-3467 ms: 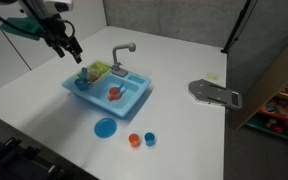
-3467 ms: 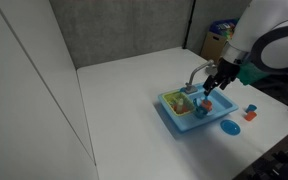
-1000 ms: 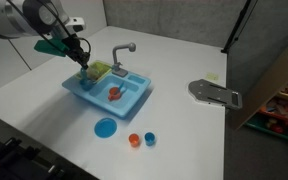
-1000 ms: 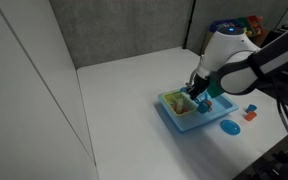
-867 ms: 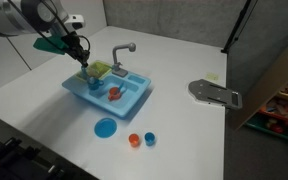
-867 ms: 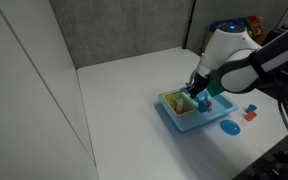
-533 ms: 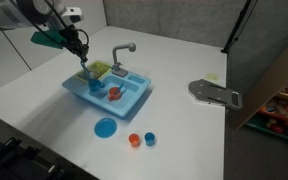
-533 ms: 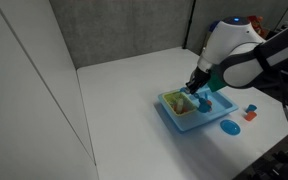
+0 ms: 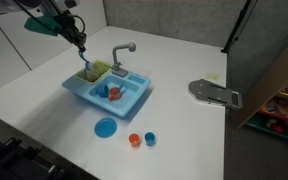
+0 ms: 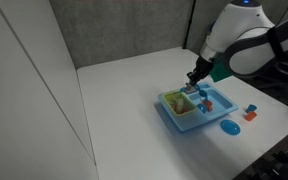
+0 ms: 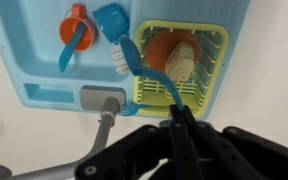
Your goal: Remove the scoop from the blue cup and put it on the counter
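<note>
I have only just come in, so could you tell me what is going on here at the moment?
A robot arm's gripper has its fingers shut on the handle of the blue scoop, holding it in the air above the blue toy sink. In the wrist view the scoop's head appears just beside the blue cup, which lies on its side in the sink basin next to an orange cup. The scoop is not yet on the white counter.

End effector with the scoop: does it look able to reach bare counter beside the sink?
Probably yes. The end effector, seemingly shut on the scoop, hangs above the sink; white counter lies open next to it, with nothing between.
</note>
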Robot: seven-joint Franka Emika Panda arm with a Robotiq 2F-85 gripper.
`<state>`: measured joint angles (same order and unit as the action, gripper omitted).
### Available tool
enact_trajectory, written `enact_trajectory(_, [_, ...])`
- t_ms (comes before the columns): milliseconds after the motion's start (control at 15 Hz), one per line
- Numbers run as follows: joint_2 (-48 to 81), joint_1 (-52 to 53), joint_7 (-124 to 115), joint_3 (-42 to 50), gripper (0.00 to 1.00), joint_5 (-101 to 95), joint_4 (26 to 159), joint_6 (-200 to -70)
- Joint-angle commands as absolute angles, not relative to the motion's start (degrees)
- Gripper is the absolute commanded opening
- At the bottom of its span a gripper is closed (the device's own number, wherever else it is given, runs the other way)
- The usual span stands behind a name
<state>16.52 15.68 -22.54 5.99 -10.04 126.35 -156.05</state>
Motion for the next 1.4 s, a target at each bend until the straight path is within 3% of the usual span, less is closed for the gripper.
enact_trajectory(0, [12.9,14.46,-25.63,6.59,0.03,-12.23,127.23,-153.75])
enact_trajectory(1333, [14.07,1.12,-33.08,17.37,0.03,-18.56,126.84,-152.41])
